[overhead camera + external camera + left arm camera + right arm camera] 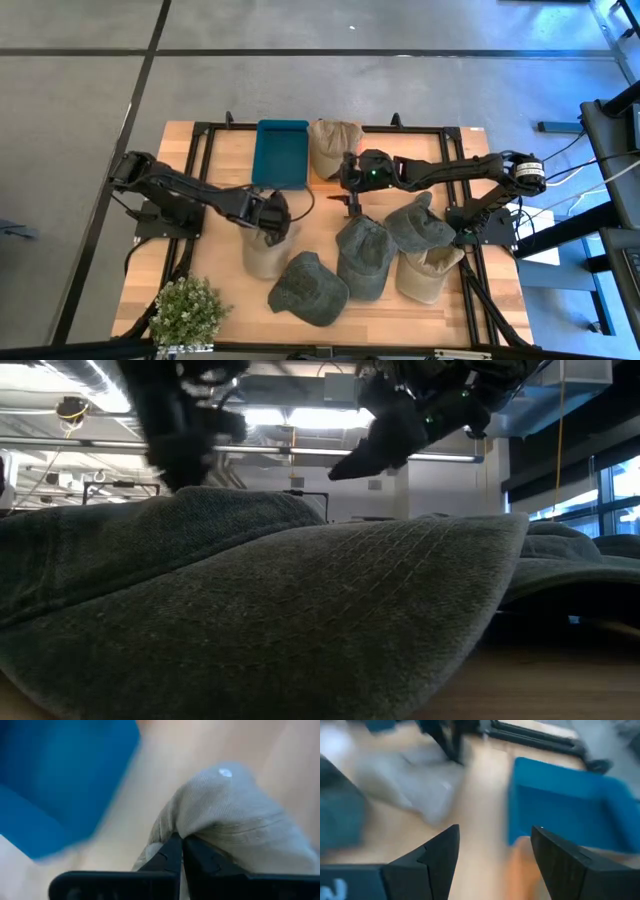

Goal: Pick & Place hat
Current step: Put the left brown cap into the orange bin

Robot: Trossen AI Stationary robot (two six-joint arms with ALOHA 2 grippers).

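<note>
My left gripper [274, 222] is shut on a beige hat [264, 256] near the table's middle left. The hat's crown and top button [225, 772] show in the left wrist view. A blue tray [281, 152] stands at the far edge, with a second beige hat [333, 144] lying beside it on its right. My right gripper [352, 203] is open and empty to the right of the tray, above bare wood. In the right wrist view [494, 851] its fingers stand wide apart, with the tray [570, 807] beyond them. My left gripper pinches a bunched fold of the beige hat's crown cloth [167, 822] between its two shut fingers. The fingers come from above, slanting down. The hat spreads below and beyond the fingers. I cannot tell whether its lower part rests on the table.
Three dark green hats [308, 288], [362, 256], [420, 224] and another beige hat [430, 274] lie at the near right. One green hat [300, 610] fills the low view. A potted plant [186, 310] stands at the near left corner. Black frame rails border the table.
</note>
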